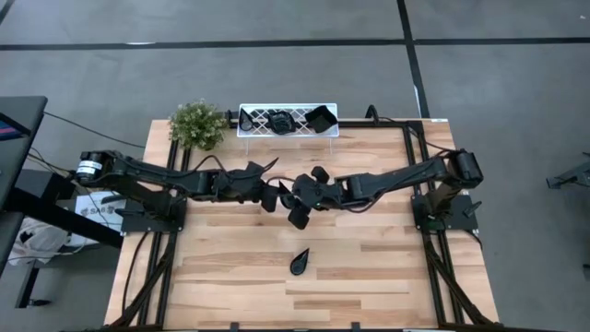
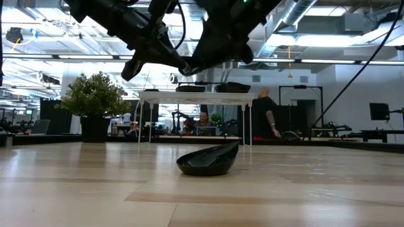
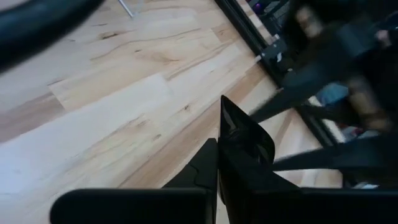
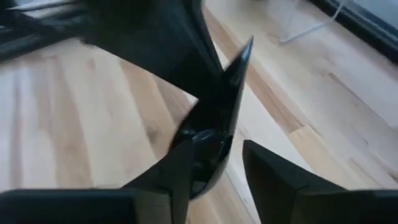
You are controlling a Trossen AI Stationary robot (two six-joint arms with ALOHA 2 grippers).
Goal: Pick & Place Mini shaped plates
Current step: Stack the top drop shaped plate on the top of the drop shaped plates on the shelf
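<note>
Plates: one teardrop plate (image 1: 300,262) lies alone on the desk (image 1: 369,267); others sit in the white tray (image 1: 288,121) at the back edge.
Left hand (image 1: 273,195): raised mid-desk, fingers clamped on a black plate (image 3: 245,134).
Right hand (image 1: 295,194): facing it, fingers apart around the same plate.
Plant (image 1: 197,124): beside the tray.

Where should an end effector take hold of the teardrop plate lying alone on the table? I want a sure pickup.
Take the teardrop plate by its raised rim, coming from straight above with one finger inside the bowl and one outside. It lies open side up, its pointed end tilted up, and the table around it is free, so probably any side works.
</note>
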